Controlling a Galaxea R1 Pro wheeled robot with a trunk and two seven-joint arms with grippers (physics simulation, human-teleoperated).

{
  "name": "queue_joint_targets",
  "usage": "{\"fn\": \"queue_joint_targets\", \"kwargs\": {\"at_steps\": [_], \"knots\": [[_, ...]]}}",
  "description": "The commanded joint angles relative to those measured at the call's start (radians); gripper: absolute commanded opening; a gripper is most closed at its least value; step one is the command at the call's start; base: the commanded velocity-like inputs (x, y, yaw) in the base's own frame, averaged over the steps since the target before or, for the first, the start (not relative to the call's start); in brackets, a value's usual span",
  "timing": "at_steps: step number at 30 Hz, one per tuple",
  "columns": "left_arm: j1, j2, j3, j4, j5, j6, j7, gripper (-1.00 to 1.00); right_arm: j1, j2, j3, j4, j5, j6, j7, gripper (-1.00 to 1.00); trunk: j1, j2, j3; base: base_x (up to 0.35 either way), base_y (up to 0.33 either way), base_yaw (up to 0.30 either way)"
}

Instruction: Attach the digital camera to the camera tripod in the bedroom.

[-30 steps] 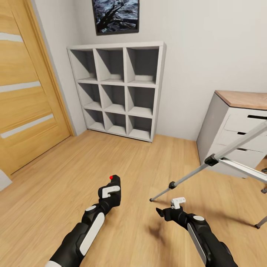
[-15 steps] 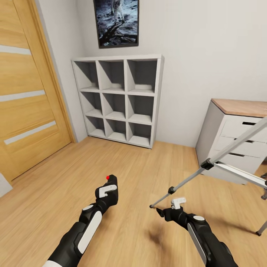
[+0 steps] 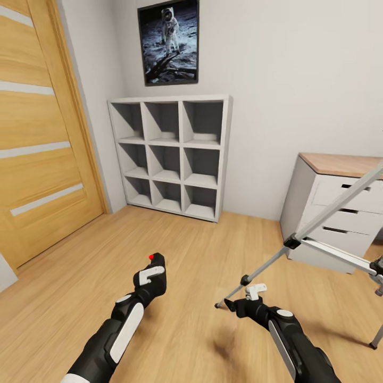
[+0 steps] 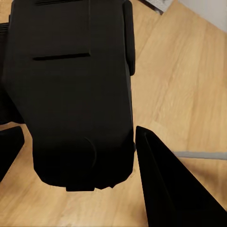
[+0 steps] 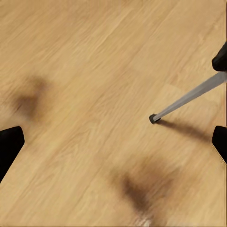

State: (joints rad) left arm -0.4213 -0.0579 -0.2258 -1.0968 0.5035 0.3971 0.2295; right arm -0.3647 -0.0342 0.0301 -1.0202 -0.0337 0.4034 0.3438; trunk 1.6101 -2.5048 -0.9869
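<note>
Pale grey walls and a light wood floor [image 3: 191, 255] make up this bedroom, with a wooden door [image 3: 37, 138] at one side. The robot's head has tipped up since a second ago, so more of the wall shows now. The whole astronaut picture [image 3: 168, 42] can be seen, where before only its bottom part showed. The white cube shelf [image 3: 171, 155] and the grey desk with a wood top [image 3: 340, 202] look lower down than before, but they have not moved. All nine boxes of the shelf have nothing in them. The desk drawers are shut. The left gripper [image 3: 151, 272] holds the black camera [image 4: 71, 90] tight between its fingers, low over the floor, with the red button on top. The right gripper [image 3: 246, 299] holds nothing, and its jaws are wide apart. It hangs just beside a thin silver leg of the tripod [image 3: 330, 229], near the leg's black foot [image 5: 153, 118] on the floor.
</note>
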Motion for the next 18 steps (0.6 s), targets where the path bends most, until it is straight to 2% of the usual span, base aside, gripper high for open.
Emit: {"fn": "queue_joint_targets", "kwargs": {"at_steps": [1,4,9,16,18], "knots": [[0.0,0.0,0.018,0.013,0.009,0.003,0.008,-1.0,0.0,0.0,0.001,-0.001,-0.003,0.005,-0.005,1.0,-0.001,0.0,0.003,0.0,0.0,0.0],[0.0,-0.001,0.055,0.048,0.009,0.003,0.008,-1.0,0.0,0.002,0.001,0.002,-0.003,0.003,-0.02,1.0,-0.002,0.001,0.015,0.0,0.0,0.0],[0.0,-0.002,0.085,0.082,0.009,0.003,0.005,-1.0,0.0,0.005,0.002,0.008,-0.002,-0.001,-0.056,1.0,-0.004,0.002,0.034,0.0,0.0,0.0],[0.0,-0.002,0.094,0.095,0.009,0.002,0.002,-1.0,0.0,0.009,0.003,0.013,-0.002,-0.019,-0.139,1.0,-0.007,0.003,0.061,0.0,0.0,0.0],[0.0,-0.002,0.096,0.101,0.009,0.003,0.002,-1.0,0.0,0.011,0.002,0.041,-0.003,-0.039,-0.168,1.0,-0.008,0.004,0.069,0.0,0.0,0.0]]}}
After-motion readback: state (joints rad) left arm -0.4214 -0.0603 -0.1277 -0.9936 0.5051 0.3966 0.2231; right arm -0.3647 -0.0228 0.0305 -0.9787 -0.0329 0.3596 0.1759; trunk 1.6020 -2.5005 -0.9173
